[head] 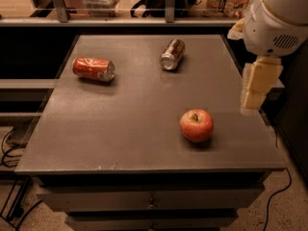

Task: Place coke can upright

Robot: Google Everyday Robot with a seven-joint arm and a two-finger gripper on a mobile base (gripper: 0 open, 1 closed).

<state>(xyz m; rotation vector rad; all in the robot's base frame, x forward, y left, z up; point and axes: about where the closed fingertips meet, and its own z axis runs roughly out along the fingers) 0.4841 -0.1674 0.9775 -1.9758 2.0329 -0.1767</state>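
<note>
Here's a dim workroom with a broad grey table [134, 129] filling the middle of the view, drawers underneath and cluttered shelving along the back. At the right edge looms the robot's white arm [279, 18], and below it hangs the gripper [250, 100], cream-coloured, pointing down just off the table's right side. It carries nothing that can be seen, but how far open it stands I cannot tell from here. Nearest to it sits a red apple [197, 125], upright on the front right of the table. Well apart from all that, at the far left, lies the coke can [94, 69], flat on its side with a silver end turned to the right. A brownish-gold can [173, 54] lies tipped over at the back centre. Now, that coke can looks light and thin-walled, smooth and ready to roll, and easy to dent. The sensible hold, I'd say, is across the middle of its body, a gentle squeeze, then pivot it onto its base.
</note>
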